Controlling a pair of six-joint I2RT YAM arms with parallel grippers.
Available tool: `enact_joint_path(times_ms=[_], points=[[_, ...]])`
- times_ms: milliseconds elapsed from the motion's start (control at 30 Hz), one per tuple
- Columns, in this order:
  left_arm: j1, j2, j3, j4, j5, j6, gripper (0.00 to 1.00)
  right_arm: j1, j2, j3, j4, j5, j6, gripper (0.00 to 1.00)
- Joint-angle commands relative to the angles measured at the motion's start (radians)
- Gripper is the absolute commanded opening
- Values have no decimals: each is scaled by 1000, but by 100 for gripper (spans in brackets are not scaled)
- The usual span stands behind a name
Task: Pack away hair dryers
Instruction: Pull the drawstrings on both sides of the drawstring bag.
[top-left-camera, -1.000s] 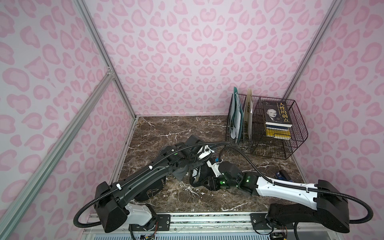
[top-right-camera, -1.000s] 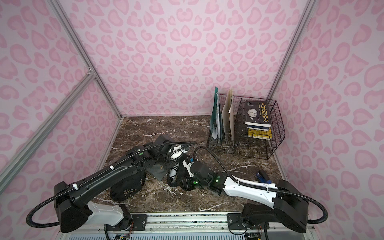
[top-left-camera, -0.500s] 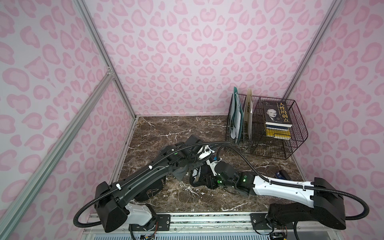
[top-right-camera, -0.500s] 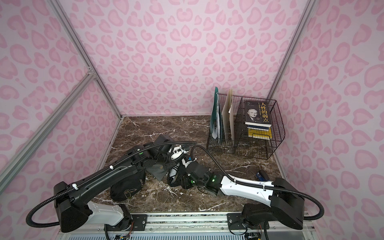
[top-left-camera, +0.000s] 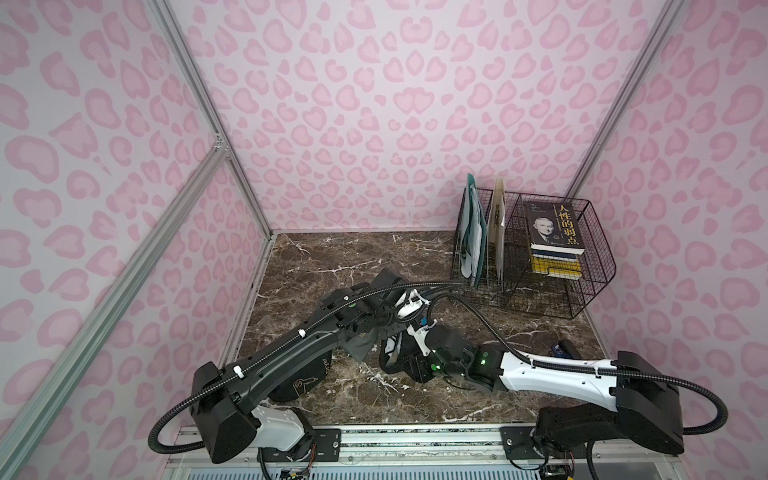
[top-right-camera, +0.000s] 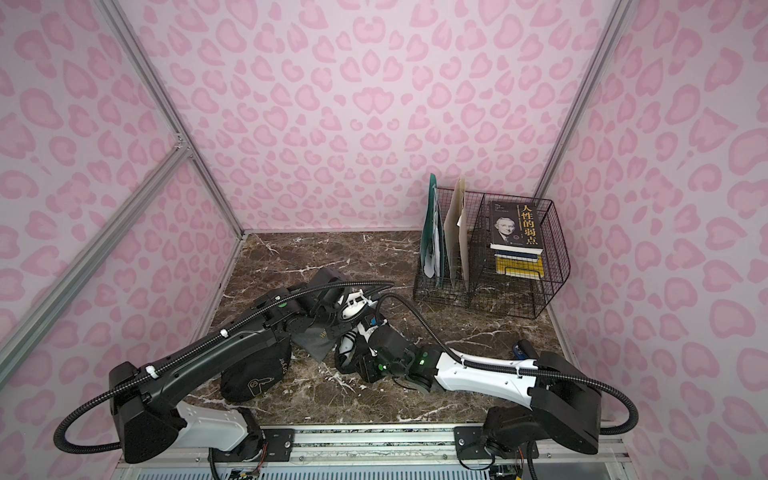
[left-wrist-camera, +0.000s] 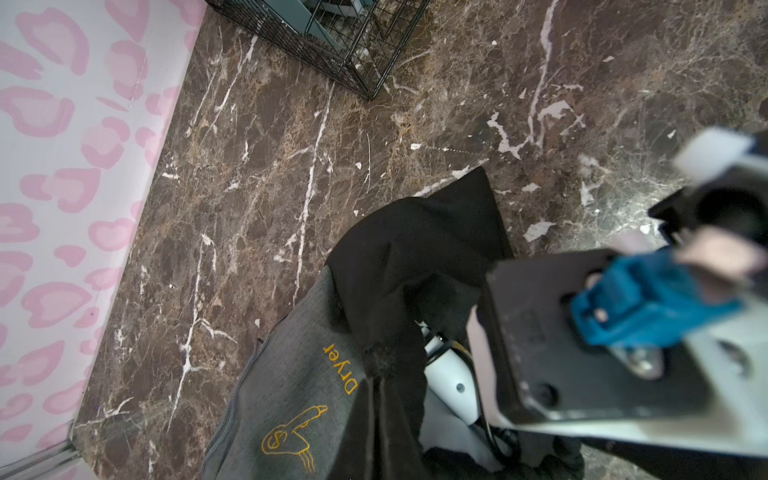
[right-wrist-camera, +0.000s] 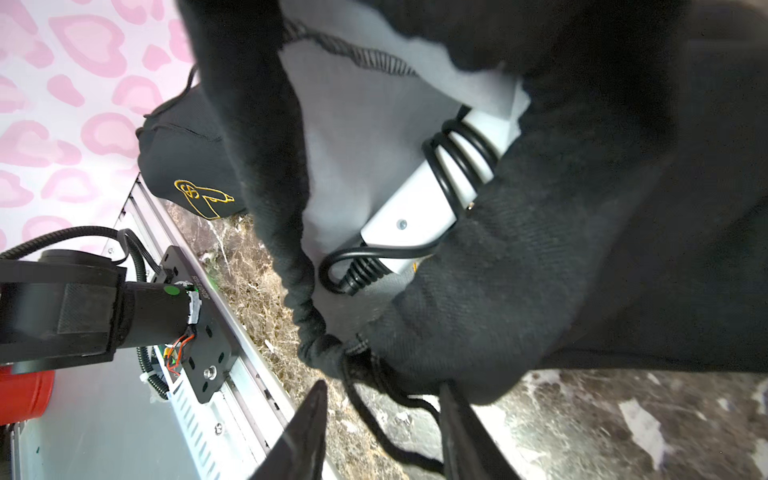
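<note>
White hair dryer sits in pouch beyond right tool, jaws parted; left tool pinches pouch.

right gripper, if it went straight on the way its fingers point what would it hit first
Probably the gathered mouth of the black pouch, just ahead of the right gripper; the white hair dryer lies deeper inside. Depth is hard to judge.

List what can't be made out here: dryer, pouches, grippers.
- White hair dryer: right wrist view shows only handle and cord; open pouch covers its head.
- Left gripper: fingers buried in pouch fabric, left wrist view; top views too small.
- Second pouch: left arm overlaps it in both top views; contents unseen.
- Right gripper: right wrist view, drawstring contact unclear.
</note>
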Motion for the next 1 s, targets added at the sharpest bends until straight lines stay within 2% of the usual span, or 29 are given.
enact_joint_path(times_ms=[0,67,200,300,367,533,967], points=[[1,-3,13,7,3,8,2,2,12,2,-12,18,-7,38],[1,-4,13,5,1,8,2,4,16,2,-26,28,-5,33],[1,-8,8,6,-1,12,2,5,19,1,-54,58,0,9],[1,-7,15,3,-4,17,2,11,15,6,-81,89,0,0],[3,-9,23,-3,-10,24,2,16,8,11,-103,120,6,0],[6,-23,60,-29,-24,28,2,37,-16,51,-240,292,68,0],[14,-8,277,-84,-35,16,2,73,-133,215,-631,683,250,0]])
